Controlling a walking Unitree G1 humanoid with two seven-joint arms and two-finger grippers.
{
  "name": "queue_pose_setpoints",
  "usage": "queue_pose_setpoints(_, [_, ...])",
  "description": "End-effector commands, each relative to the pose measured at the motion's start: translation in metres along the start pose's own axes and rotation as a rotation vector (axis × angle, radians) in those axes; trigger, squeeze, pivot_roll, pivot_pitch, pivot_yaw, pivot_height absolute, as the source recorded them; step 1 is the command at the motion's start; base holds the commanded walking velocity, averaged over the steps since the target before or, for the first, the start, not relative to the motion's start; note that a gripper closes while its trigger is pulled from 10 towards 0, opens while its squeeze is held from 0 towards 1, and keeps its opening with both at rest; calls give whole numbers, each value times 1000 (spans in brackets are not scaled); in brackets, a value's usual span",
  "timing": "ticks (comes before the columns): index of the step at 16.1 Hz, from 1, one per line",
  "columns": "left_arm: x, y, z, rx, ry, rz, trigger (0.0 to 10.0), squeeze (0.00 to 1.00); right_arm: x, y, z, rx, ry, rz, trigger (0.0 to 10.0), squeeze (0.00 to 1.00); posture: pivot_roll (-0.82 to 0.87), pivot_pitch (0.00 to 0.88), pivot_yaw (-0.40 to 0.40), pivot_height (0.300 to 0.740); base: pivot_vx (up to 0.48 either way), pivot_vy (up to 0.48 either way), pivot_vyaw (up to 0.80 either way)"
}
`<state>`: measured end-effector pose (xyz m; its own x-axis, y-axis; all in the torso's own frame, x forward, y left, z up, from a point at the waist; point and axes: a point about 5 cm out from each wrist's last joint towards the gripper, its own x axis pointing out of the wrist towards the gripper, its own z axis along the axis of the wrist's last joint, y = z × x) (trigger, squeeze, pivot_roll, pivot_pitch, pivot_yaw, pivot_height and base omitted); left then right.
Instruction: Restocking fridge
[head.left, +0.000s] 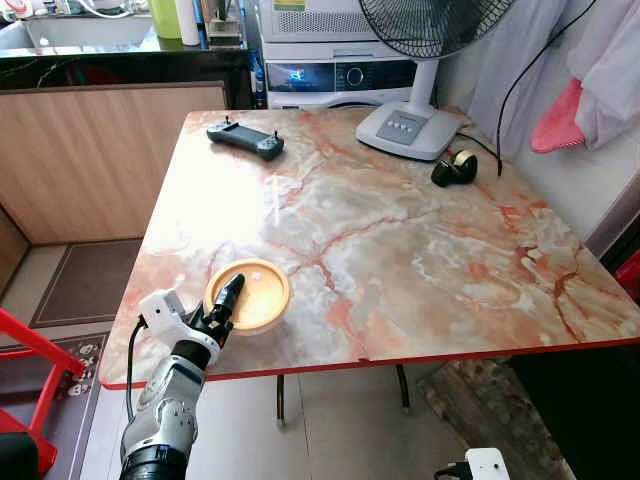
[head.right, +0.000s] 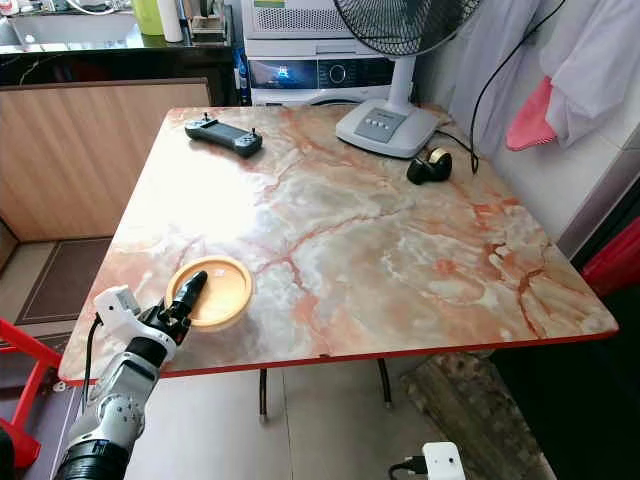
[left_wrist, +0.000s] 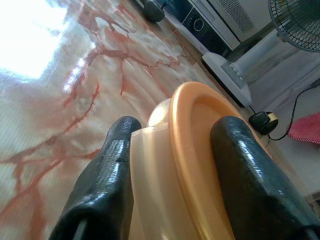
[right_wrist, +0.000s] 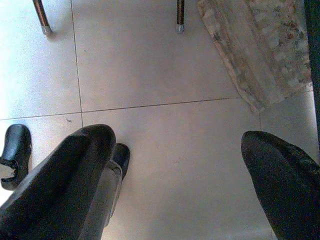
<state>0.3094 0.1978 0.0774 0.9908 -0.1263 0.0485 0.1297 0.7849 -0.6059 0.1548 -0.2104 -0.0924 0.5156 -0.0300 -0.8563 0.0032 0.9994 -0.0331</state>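
A clear tub with an orange lid sits at the front left corner of the marble-patterned table (head.left: 420, 250). My left gripper (head.left: 226, 300) reaches up from below the table edge and is shut on the tub's near rim. In the left wrist view one black finger (left_wrist: 107, 170) is under the tub and the other finger (left_wrist: 245, 165) lies on top of its lid. The tub is closed. My right gripper (right_wrist: 177, 137) hangs open over the tiled floor, holding nothing.
A black handheld controller (head.left: 245, 140), a fan's white base (head.left: 408, 128) and a black tape dispenser (head.left: 455, 168) stand at the table's far side. A red chair (head.left: 30, 350) is at my left. Table legs (right_wrist: 180, 12) and a rug (right_wrist: 260, 45) lie below.
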Motion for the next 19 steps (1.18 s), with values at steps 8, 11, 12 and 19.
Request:
queue_pose_setpoints(8, [7,-15,13,16,-48,-66,0,0,0,2,-2,3,7,5,10000,0,36,0,-41,740,0,0,0])
queue_pose_setpoints(11, [5,-28,27,22,-101,-103,0,0,0,3,-4,4,10,6,10000,0,42,0,-32,740,0,0,0])
queue_pose_setpoints(12, [5,-31,29,24,-111,-113,0,0,0,3,-5,4,11,7,10000,0,44,0,-30,740,0,0,0])
queue_pose_setpoints(19, [-8,-47,68,323,-229,-12,10000,0,0,6,-6,49,2,1,10000,0,64,0,-15,740,0,0,0])
